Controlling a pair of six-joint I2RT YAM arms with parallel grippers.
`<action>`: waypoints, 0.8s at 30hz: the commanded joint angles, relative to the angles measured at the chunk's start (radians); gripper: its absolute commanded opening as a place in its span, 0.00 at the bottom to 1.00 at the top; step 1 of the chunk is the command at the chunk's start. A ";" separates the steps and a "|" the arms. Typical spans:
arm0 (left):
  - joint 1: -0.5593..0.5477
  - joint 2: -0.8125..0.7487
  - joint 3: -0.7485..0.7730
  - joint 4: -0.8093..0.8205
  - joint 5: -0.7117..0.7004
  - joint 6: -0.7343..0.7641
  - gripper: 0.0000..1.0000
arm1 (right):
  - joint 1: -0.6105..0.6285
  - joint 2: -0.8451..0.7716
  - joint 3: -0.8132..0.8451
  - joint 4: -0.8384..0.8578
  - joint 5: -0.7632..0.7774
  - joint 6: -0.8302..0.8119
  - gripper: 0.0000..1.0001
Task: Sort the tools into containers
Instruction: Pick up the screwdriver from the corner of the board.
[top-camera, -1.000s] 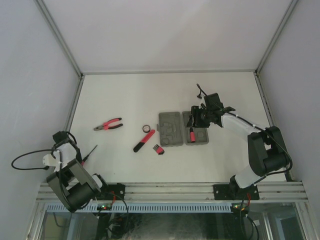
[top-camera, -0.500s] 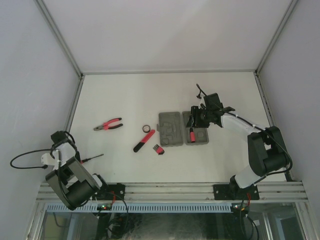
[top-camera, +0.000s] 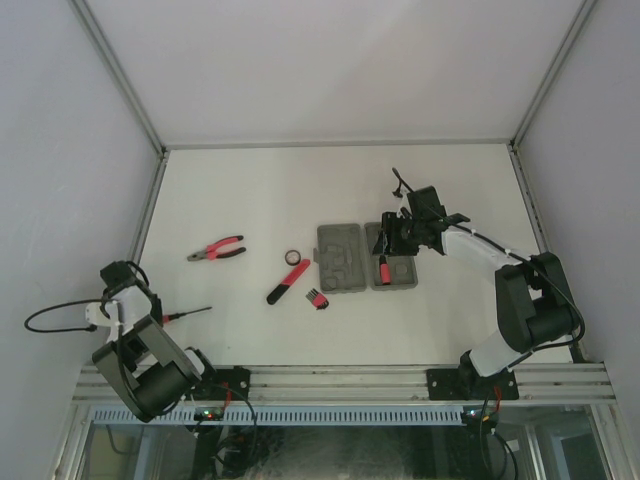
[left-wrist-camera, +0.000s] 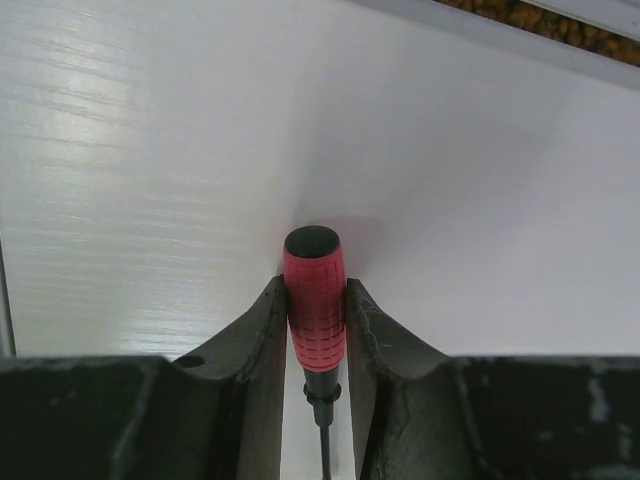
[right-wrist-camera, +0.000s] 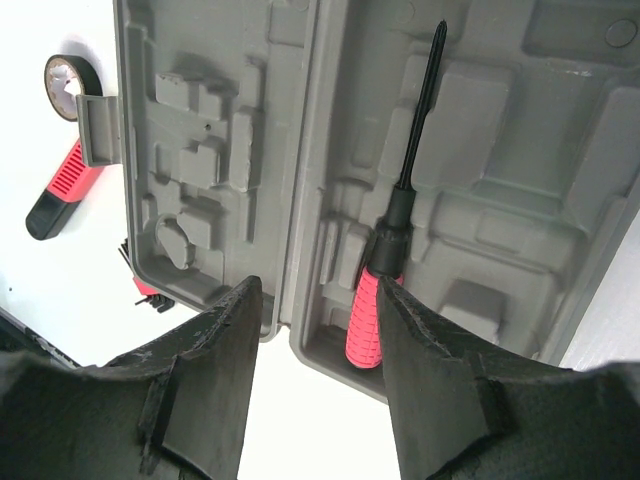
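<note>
Left gripper (left-wrist-camera: 313, 288) pinches the thin red-handled screwdriver (left-wrist-camera: 316, 310). Both fingers (left-wrist-camera: 262, 330) press flat on the sides of the ribbed handle, with no gap.

Change: a second ago the jaws stood wider and the screwdriver lay on a diagonal near the table's left edge. Now they are closed on it, and in the top view the shaft has swung to almost level. Judgement: the grasp is made, and the carry to the grey tool case (top-camera: 340, 258) is next. I can't tell whether the screwdriver is off the table yet.

Right gripper (right-wrist-camera: 315, 300) hasn't moved. It hovers over the open case with jaws spread, holding nothing. One red-handled screwdriver (right-wrist-camera: 370, 320) already sits in the right half.

Orientation: in the top view the held screwdriver's long axis runs left to right, near the front-left corner and well apart from the case. The handle is at the left in the fingers, and the tip points right towards the table middle, tilted slightly to the far side. In the wrist view the butt cap faces away and the shaft runs back under the wrist.

Pliers (top-camera: 217, 249), black ring (top-camera: 293, 257), longer red-black tool (top-camera: 288, 282) and hex key set (top-camera: 316, 296) are still loose on the table.
</note>
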 joint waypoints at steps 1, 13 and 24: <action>0.005 -0.007 0.013 0.005 0.077 0.074 0.00 | 0.011 -0.015 0.046 0.010 0.007 0.008 0.49; -0.011 -0.040 0.049 0.076 0.211 0.237 0.00 | 0.043 -0.041 0.059 0.006 0.080 0.014 0.49; -0.261 -0.159 0.214 0.098 0.198 0.324 0.00 | 0.059 -0.055 0.063 0.005 0.108 0.015 0.49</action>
